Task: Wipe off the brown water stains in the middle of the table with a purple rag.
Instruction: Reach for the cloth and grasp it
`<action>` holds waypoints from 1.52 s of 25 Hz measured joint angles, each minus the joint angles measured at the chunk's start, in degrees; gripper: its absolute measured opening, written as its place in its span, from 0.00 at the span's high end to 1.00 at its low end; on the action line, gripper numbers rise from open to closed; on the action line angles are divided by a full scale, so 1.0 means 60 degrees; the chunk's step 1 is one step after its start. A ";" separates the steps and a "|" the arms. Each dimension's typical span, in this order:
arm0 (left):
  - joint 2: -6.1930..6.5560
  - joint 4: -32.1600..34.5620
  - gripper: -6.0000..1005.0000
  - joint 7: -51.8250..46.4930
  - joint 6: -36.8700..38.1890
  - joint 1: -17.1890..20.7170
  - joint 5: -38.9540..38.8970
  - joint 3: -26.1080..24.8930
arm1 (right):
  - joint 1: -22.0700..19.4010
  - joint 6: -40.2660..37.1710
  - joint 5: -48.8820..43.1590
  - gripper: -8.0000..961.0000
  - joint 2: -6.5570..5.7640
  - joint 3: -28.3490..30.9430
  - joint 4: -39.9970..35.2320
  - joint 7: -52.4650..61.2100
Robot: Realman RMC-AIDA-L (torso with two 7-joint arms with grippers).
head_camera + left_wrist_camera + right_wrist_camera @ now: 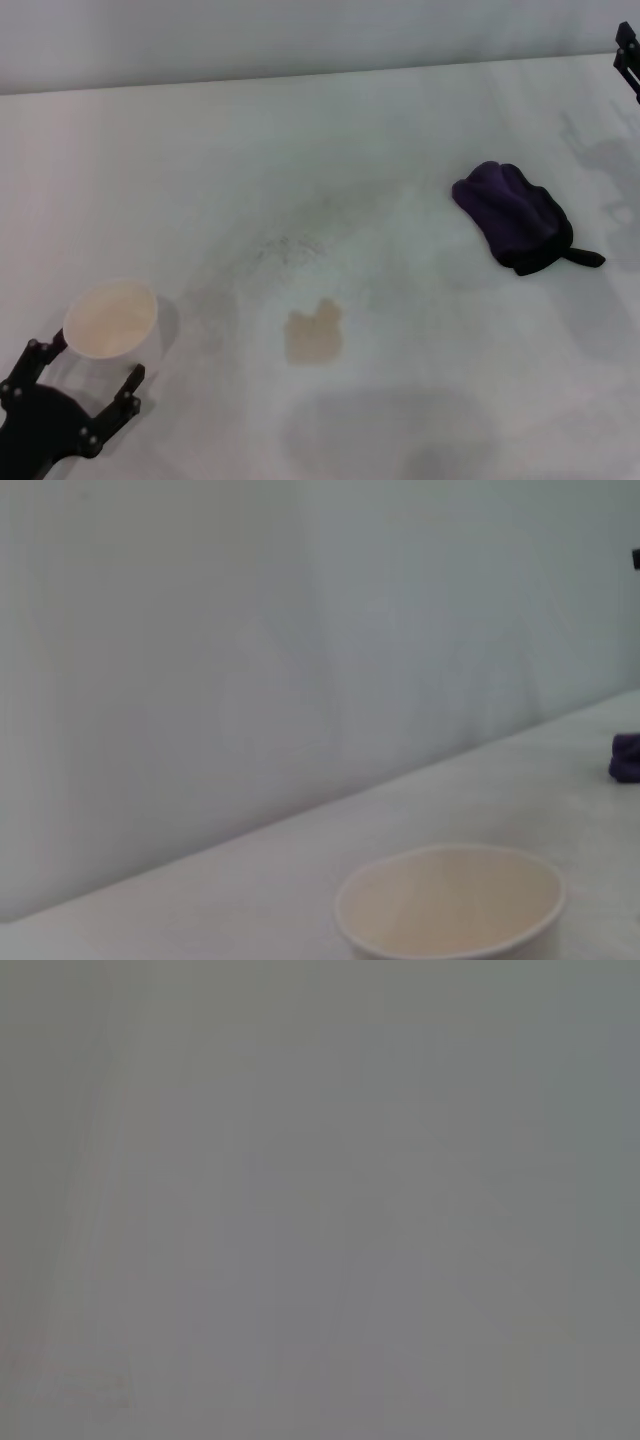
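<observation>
Purple rag (pixel 516 215) lies well apart from left gripper (pixel 88 375).

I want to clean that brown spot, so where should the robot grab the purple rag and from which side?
Probably by the bunched, raised middle of the purple rag, coming straight down from above with the right gripper, the nearer arm. The rag lies as a soft lump alone on the table; its thin black tail looks too slight. Left gripper stands open by the paper cup.
</observation>
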 joint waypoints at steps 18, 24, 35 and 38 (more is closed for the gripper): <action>0.0004 0.0117 0.11 0.0182 0.0636 0.1549 -0.3023 0.0001 | -0.0023 0.0256 0.0034 0.19 0.0001 0.0069 -0.0008 0.0170; 0.0041 0.0099 0.11 0.0090 0.0916 0.1280 -0.4835 0.0001 | 0.0006 -0.0016 -0.0033 0.19 -0.0070 -0.0143 -0.0239 0.2033; 0.0057 -0.0442 0.11 0.0070 0.1112 0.0428 -0.5585 0.0002 | -0.0914 -0.1704 -0.0639 0.19 -0.0342 -0.2494 -0.3971 1.0487; 0.0059 -0.0736 0.11 0.0065 0.1117 0.0118 -0.5679 0.0001 | -0.0959 -0.1538 -0.1786 0.19 -0.0707 -0.2549 -0.4676 1.2994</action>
